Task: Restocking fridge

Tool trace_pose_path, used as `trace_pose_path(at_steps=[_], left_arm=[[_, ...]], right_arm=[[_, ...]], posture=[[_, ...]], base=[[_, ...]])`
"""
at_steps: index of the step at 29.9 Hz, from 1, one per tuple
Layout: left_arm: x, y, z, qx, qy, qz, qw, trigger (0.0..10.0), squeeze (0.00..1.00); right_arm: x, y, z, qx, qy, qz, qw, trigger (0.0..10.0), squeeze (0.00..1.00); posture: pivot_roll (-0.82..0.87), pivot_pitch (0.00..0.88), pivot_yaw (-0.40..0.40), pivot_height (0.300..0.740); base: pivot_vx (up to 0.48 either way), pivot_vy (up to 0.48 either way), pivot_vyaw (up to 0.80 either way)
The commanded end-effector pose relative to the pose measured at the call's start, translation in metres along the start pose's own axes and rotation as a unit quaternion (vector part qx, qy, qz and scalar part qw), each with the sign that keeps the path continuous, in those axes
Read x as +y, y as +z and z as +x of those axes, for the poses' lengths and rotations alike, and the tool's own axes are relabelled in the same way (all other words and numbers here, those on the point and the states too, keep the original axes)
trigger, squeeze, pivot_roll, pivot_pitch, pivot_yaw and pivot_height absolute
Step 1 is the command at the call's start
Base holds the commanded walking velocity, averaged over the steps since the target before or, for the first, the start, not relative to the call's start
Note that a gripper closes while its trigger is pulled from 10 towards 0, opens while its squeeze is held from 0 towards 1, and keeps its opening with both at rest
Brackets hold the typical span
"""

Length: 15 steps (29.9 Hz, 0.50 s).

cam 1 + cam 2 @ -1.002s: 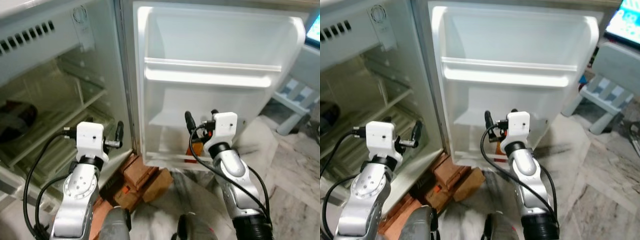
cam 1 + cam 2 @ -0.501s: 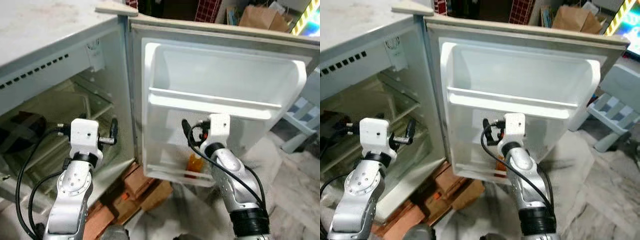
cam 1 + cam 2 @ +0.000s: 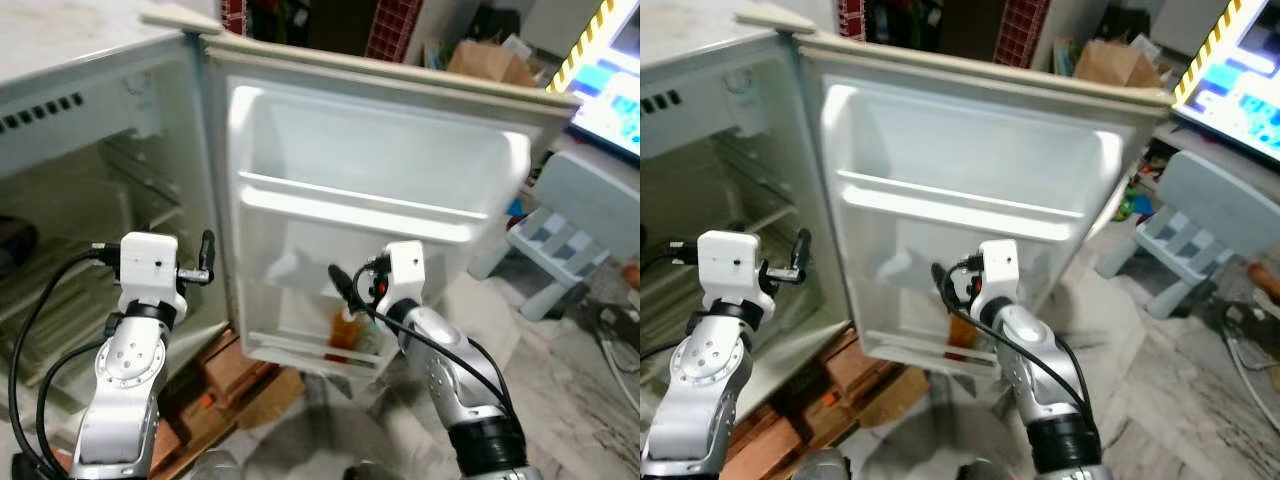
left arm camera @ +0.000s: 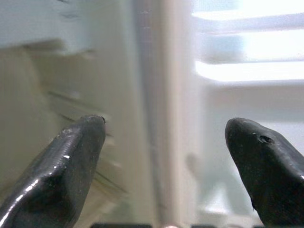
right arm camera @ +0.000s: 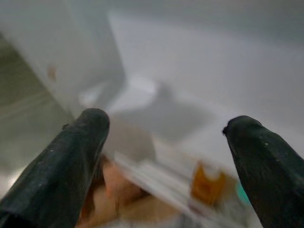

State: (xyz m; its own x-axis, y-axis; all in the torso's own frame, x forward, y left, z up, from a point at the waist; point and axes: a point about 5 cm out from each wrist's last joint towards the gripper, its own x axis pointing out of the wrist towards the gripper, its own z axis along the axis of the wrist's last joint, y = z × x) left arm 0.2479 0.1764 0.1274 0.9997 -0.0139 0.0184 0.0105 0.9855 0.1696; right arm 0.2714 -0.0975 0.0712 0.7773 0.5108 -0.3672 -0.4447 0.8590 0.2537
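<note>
So on the far left you've got the open white fridge body with its pale wire and glass shelves inside, a bit blurry, and something dark sitting deep on a shelf that I can't make out. The left hand is held up in front of that compartment, just beside the hinge edge, and the wrist view shows its two black fingers spread well apart with nothing between them, pointing at the seam between cabinet and door. Under the fridge there are some brown wooden blocks on the floor propping it up. Moving over, the white plastic fridge door is swung wide open, with a long white rail shelf across its middle and a lower door bin at the bottom. An orange bottle stands upright in that lower bin, towards its right part. The right hand hangs just above and near the bottle, not touching it as far as I can tell; its wrist view shows the black fingers wide apart and empty, with the orange bottle blurry beyond them. Further right there's a pale blue-grey child's chair on the marbled floor, a cardboard box behind the door, and a bright screen at the edge.
</note>
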Motion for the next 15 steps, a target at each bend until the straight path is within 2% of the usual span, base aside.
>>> trace_pose_path(at_steps=[1, 8, 10, 11, 15], left_arm=[[-0.008, 0.004, 0.0, -0.008, -0.014, 0.005, 1.0, 10.0, 0.0], [-0.005, 0.005, 0.002, -0.01, -0.009, 0.008, 1.0, 10.0, 0.0], [-0.007, 0.006, 0.003, -0.013, -0.012, 0.009, 1.0, 10.0, 0.0], [-0.008, 0.007, 0.004, -0.016, -0.016, 0.012, 1.0, 10.0, 0.0], [-0.008, 0.008, 0.004, -0.017, -0.017, 0.015, 1.0, 10.0, 0.0]], right_arm=[[0.002, 0.006, -0.006, -0.002, 0.028, -0.007, 1.0, 10.0, 0.0], [0.007, 0.002, -0.009, 0.025, 0.062, -0.017, 0.998, 10.0, 0.0], [0.007, 0.004, -0.009, 0.03, 0.074, -0.034, 0.996, 10.0, 0.0], [0.007, 0.007, -0.01, 0.023, 0.078, -0.051, 0.995, 10.0, 0.0], [0.005, 0.015, -0.013, -0.006, 0.076, -0.053, 0.996, 10.0, 0.0]], posture=[[0.14, 0.036, -0.122, 0.74], [0.13, 0.034, -0.109, 0.74], [0.13, 0.038, -0.108, 0.74], [0.12, 0.046, -0.107, 0.74], [0.12, 0.042, -0.109, 0.74]], base=[[0.0, -0.48, 0.0], [0.0, -0.471, 0.0], [0.0, -0.465, 0.0], [0.0, -0.465, 0.0], [0.0, -0.465, 0.0]])
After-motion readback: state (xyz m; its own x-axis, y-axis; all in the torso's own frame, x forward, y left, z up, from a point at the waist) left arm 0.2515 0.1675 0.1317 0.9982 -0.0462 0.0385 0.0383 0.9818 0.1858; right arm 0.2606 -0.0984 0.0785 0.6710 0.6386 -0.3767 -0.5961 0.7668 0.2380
